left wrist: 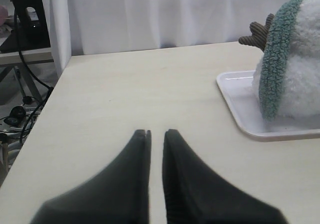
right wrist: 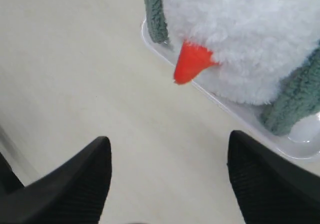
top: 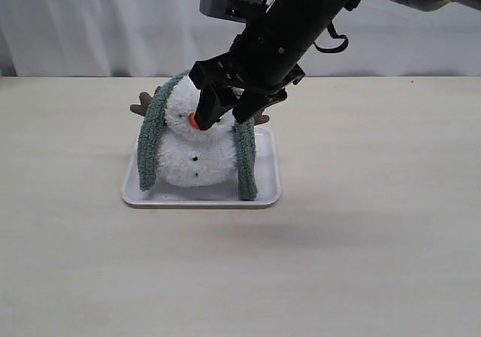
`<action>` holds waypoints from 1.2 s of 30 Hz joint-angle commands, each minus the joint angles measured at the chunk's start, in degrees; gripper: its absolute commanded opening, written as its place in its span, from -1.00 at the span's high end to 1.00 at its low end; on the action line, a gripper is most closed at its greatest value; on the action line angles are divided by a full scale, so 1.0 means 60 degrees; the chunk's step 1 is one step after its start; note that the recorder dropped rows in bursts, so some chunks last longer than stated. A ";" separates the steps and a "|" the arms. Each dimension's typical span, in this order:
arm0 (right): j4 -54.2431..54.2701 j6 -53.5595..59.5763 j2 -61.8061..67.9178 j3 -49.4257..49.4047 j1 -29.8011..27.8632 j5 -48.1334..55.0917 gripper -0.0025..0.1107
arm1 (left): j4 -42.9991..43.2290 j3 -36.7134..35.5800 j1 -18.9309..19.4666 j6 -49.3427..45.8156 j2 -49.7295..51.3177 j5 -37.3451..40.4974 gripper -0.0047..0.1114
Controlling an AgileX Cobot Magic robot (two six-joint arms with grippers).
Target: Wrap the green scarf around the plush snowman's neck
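The plush snowman (top: 192, 156) sits upright on a white tray (top: 203, 200), its orange nose (top: 193, 119) facing the camera. The green scarf (top: 150, 138) lies over the back of its head and neck, and one end hangs down each side to the tray. My right gripper (top: 223, 122) is open just in front of the face and hides part of the head. In the right wrist view the right gripper (right wrist: 168, 138) holds nothing, with the nose (right wrist: 192, 61), the snowman (right wrist: 240, 34) and the scarf (right wrist: 295, 99) just beyond it. My left gripper (left wrist: 157, 132) is shut and empty over bare table, off to the side of the snowman (left wrist: 305, 79) and the scarf (left wrist: 275, 74).
A brown stick arm (left wrist: 257, 34) juts out behind the scarf. The tray's rim (left wrist: 240, 109) stands slightly above the pale wooden table (top: 361, 239). A white curtain hangs along the table's back. Cables and a desk lie beyond the table's left edge in the left wrist view.
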State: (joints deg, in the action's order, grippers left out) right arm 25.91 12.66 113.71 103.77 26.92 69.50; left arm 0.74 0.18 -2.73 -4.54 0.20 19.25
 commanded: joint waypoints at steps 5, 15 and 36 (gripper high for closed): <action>-0.1247 0.0448 -0.0094 0.0003 -0.0011 -0.1058 0.36 | -0.0002 -0.0030 0.0025 -0.0009 -0.0033 -0.0121 0.74; -0.2468 -0.0762 0.0052 0.1002 0.0637 -0.2520 0.88 | -0.0002 -0.0030 0.0025 -0.0009 -0.0033 -0.0121 0.74; -0.4892 -0.3194 0.3522 0.4718 0.1641 -0.2390 0.88 | -0.0002 -0.0030 0.0025 -0.0009 -0.0033 -0.0121 0.74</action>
State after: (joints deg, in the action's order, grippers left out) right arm -3.27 -6.05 133.73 131.80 36.75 57.22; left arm 0.74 0.18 -2.73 -4.54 0.20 19.25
